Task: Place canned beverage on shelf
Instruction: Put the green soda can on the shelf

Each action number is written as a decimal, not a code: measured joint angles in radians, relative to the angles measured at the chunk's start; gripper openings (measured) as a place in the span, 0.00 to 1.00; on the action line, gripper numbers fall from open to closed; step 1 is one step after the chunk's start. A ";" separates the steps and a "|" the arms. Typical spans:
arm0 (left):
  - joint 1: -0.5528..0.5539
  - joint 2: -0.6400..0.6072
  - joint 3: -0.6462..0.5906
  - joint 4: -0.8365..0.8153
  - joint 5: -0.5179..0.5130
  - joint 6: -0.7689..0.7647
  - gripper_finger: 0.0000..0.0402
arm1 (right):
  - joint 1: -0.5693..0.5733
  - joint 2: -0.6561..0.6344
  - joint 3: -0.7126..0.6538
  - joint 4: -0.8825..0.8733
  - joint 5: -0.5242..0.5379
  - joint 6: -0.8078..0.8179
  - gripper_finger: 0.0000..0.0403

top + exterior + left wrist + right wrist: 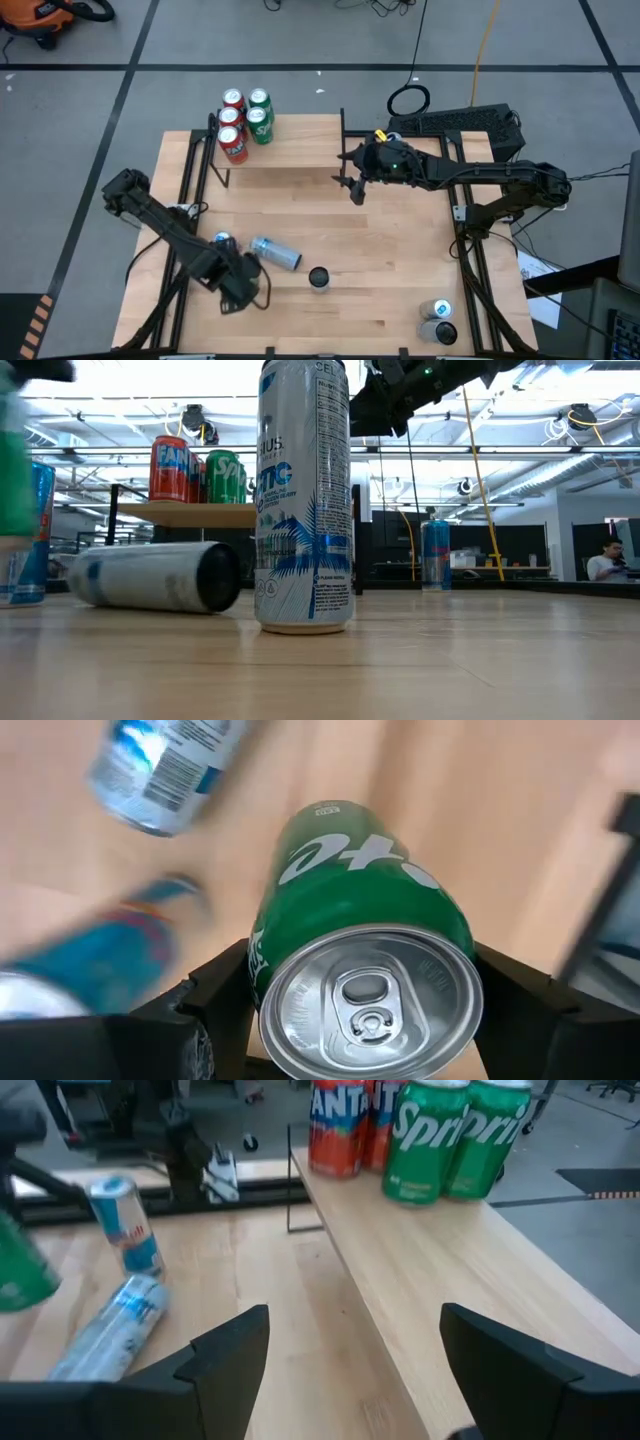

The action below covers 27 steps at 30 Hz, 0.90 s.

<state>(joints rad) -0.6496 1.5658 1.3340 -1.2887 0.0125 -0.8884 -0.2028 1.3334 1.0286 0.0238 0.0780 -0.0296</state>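
Right now the left gripper [365,1020] is clamped on a green can [360,945], one dark finger pressed against each side of it, over the tabletop [390,250] close to its front-left corner. From the wrist camera you look straight onto the can's silver lid and pull tab, with white lettering running along the green wall.

Near that arm, a blue and silver can [221,241] stands upright, and just beside it a pale slim can [276,253] lies on its side. A tall white and blue can [305,495] stands towards the middle of the front edge, filling the low camera's view. Two more cans [438,322] stand at the front-right corner.

Across the table, the shelf [300,140] sits along the back edge, a light wood board on black uprights. Three red cans [232,125] and two green Sprite cans [260,117] are bunched together at its left end; the remainder of the board is bare wood.

Meanwhile the right gripper [350,1350] hangs by the shelf's right end, above the tabletop, its fingers spread apart with nothing between them, pointing along the board towards those five cans.

Behind the table, a person [607,563] sits far off in the room.
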 joint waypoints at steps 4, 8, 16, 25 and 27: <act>0.071 0.000 0.022 -0.041 -0.058 0.083 0.68 | -0.001 0.000 0.000 -0.027 0.000 0.000 0.70; 0.153 0.000 0.046 -0.039 -0.143 0.189 0.68 | -0.001 0.000 0.000 -0.024 0.000 0.010 0.67; 0.364 0.000 0.100 -0.002 -0.475 0.447 0.68 | -0.001 0.000 0.000 -0.022 0.000 0.021 0.63; 0.600 0.002 -0.032 0.318 -0.426 0.721 0.68 | -0.001 0.000 0.000 -0.058 0.000 0.022 0.63; 0.614 0.002 -0.033 0.308 -0.397 0.741 0.68 | -0.001 0.000 0.000 -0.064 0.000 0.022 0.63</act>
<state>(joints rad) -0.0352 1.5673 1.3014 -0.9802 -0.3842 -0.1474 -0.2035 1.3334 1.0286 -0.0398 0.0780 -0.0078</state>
